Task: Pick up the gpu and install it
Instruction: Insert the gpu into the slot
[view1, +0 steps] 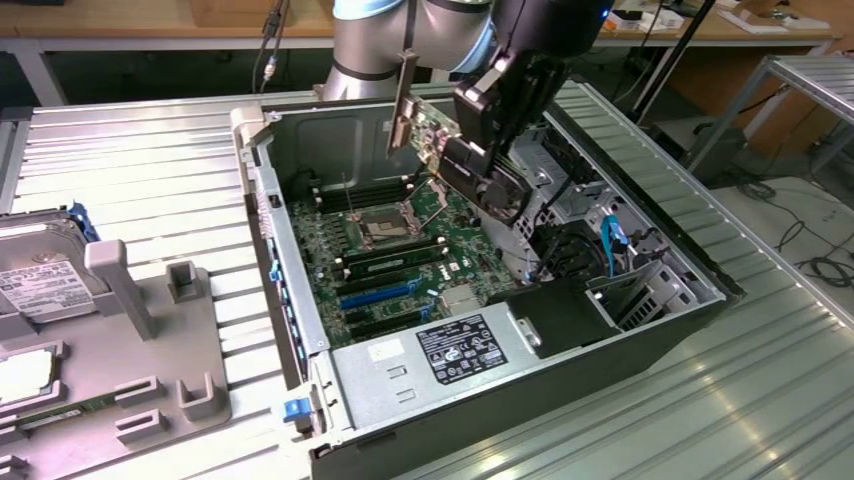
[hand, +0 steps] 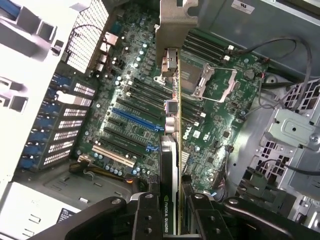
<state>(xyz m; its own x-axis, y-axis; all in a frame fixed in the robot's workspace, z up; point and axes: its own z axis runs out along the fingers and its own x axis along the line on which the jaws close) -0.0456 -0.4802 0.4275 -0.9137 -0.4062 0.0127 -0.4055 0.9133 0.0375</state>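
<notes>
**Step in hand: carrying the card over the case, install not yet done.** The gpu (view1: 430, 135) (hand: 172, 150) hangs on edge in the air above the open case (view1: 641, 330), clear of the board, with its bracket (view1: 400, 100) (hand: 175, 22) at the far end from the gripper. The gripper (view1: 470, 150) (hand: 171, 220) is clamped on the gpu, one finger against each face. In the wrist view the card's lower edge runs along the board (view1: 400, 240) (hand: 125, 95), over the ground between the slots (hand: 135, 119) and the socket (hand: 212, 82); it appears not yet lined up with a slot.

**What seating calls for (judgement).** The card edge must lie parallel to and directly over a slot, with the bracket meeting the rear openings of the case. The descent must be straight, since a tilt could jam the connector or catch nearby parts.

**Surface and room.** The case lies on its side on a ribbed metal table (view1: 134, 160). Its power supply (view1: 441, 350) is at the near end. On the exterior view's left, a grey fixture (view1: 147, 340) carries a hard drive (view1: 34, 270). Wooden benches (view1: 134, 20) stand behind, and cables (view1: 814, 240) trail on the floor at the exterior view's right.
</notes>
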